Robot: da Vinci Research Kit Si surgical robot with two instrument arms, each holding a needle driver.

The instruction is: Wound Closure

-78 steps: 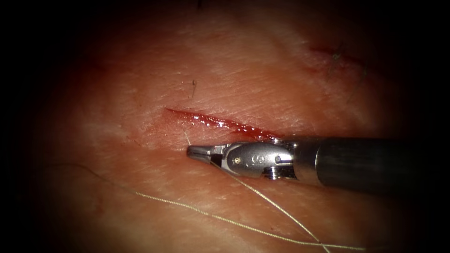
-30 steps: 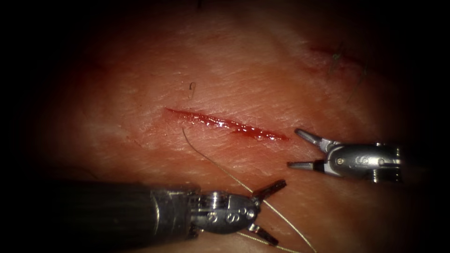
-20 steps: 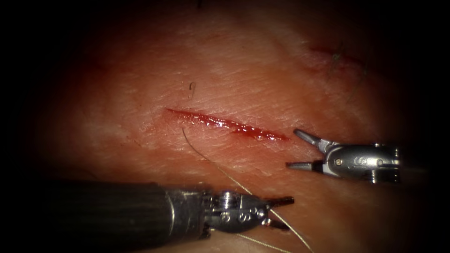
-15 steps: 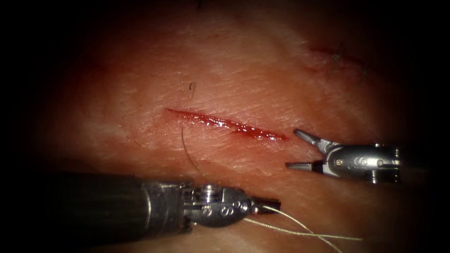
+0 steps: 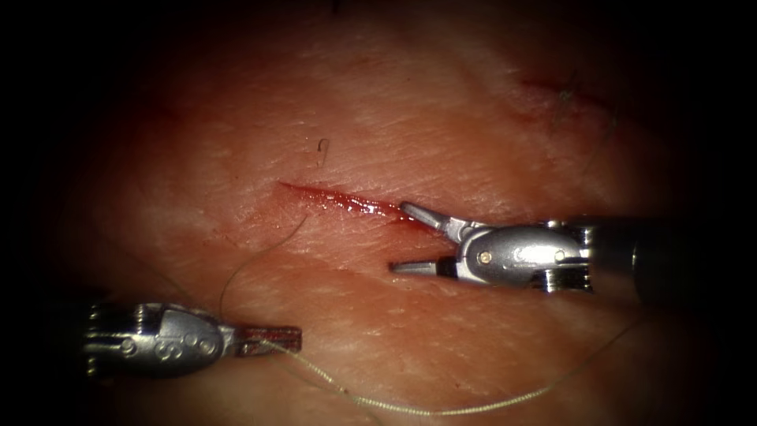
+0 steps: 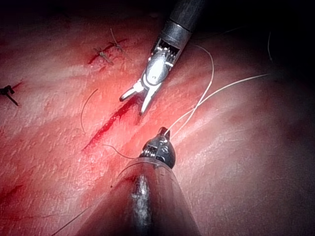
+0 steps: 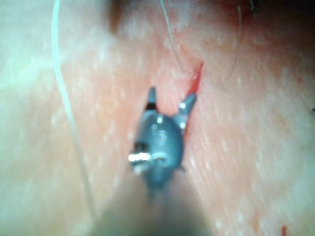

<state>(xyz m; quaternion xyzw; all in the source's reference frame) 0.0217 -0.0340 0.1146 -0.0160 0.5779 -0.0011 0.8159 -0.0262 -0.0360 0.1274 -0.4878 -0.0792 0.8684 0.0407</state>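
Observation:
The cut (image 5: 339, 201) runs slantwise across the tissue (image 5: 410, 118), wet with red fluid. My left tool (image 5: 272, 341) lies low on the left, below the cut, its jaws shut on the thread (image 5: 394, 410). From the jaws one strand curves up to the tissue just below the cut's left part. The other strand sweeps along the bottom and off to the right. My right tool (image 5: 402, 238) is at the cut's right end, open and holding nothing, its upper jaw over the cut. In the left wrist view the left tool (image 6: 161, 133) grips the thread (image 6: 206, 98); the right tool (image 6: 134, 104) gapes beside the cut (image 6: 106, 128).
A short curled thread end (image 5: 322, 151) sticks out of the tissue just above the cut's left part. An older closed cut with dark thread ends (image 5: 564, 95) lies at the upper right. In the right wrist view a pale thread (image 7: 64, 123) passes beside the open right tool (image 7: 170, 98).
The left tool shut on the thread and drew back to the left, pulling the thread with it. The right tool moved left to the cut, jaws still open.

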